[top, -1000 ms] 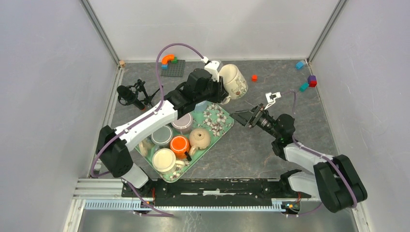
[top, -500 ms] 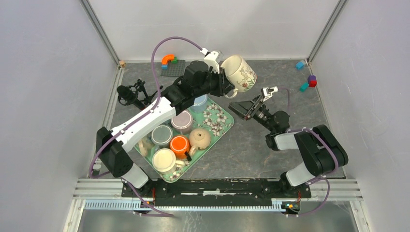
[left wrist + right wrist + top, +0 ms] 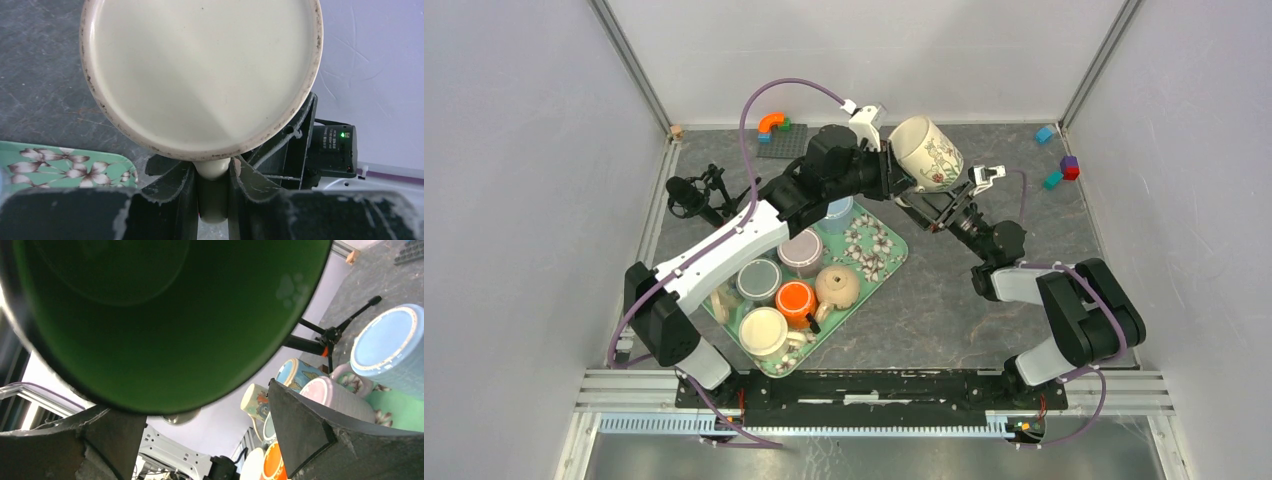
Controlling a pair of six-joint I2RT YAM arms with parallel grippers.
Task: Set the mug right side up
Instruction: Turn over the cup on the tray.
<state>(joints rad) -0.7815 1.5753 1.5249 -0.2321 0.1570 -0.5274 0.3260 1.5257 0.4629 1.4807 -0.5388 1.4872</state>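
Green tray point(image 3: 876, 256) sits nearest, just ahead of the arm bases on the left side, crowded w/ cups and pots incl. an orange cup point(image 3: 795, 298) and a beige teapot point(image 3: 837, 287). None of it is part of the job, just stuff to keep clear of.

Past the tray the two arms meet above the table point(image 3: 944, 300). Here the mug point(image 3: 927, 155) hangs in the air, roughly on its side. Its handle point(image 3: 213, 172) is pinched hard btwn the fingers of the left gripper point(image 3: 886, 172). The left wrist view is mostly the cream base, so the base faces that arm and the green-glazed mouth faces the other.

Below and to the right, the right gripper point(image 3: 954, 195) has its jaws spread wide, one finger either side of the mouth. A gap shows beside one finger, so prob. no grip yet; can't tell if the other finger touches.

Step in hand, as I read it: hand-over, so the mug can be rolled mouth-up.

- Centre the open jaws on the mug before closing.
- Close slowly; glazed ceramic is prob. slick and heavy.
- Don't let the handle go till the new hold is firm.
- Then rotate and set down on bare table, not over the tray.

Farthest back: coloured blocks point(image 3: 1060, 165) by the right wall, a dark baseplate point(image 3: 782, 142) at the back, and a mic stand point(image 3: 692, 197) off left, all well apart from the action.
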